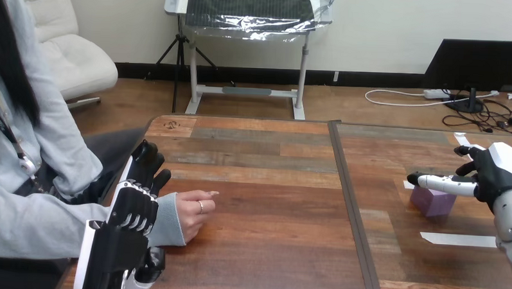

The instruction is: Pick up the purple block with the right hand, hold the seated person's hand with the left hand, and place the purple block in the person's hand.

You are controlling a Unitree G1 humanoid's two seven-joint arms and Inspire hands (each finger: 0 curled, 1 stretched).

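Observation:
The purple block (433, 203) sits on the right half of the wooden table (269, 235). My right hand (490, 175) hovers at its right, open, with one straight finger (441, 184) reaching left just over the block's top. The person's hand (196, 210) rests on the table at the left, loosely curled, palm side down. My left hand (134, 211) is held up in the air in front of the person's grey sleeve just behind the wrist, back toward the camera, its fingers (147, 165) relaxed and pointing away. I see no finger wrapped round the wrist.
A white tape strip (459, 239) lies on the table in front of the block, and a smaller one (409, 184) lies at its left. A dark seam (351, 212) divides the tabletop. The person sits at the left edge.

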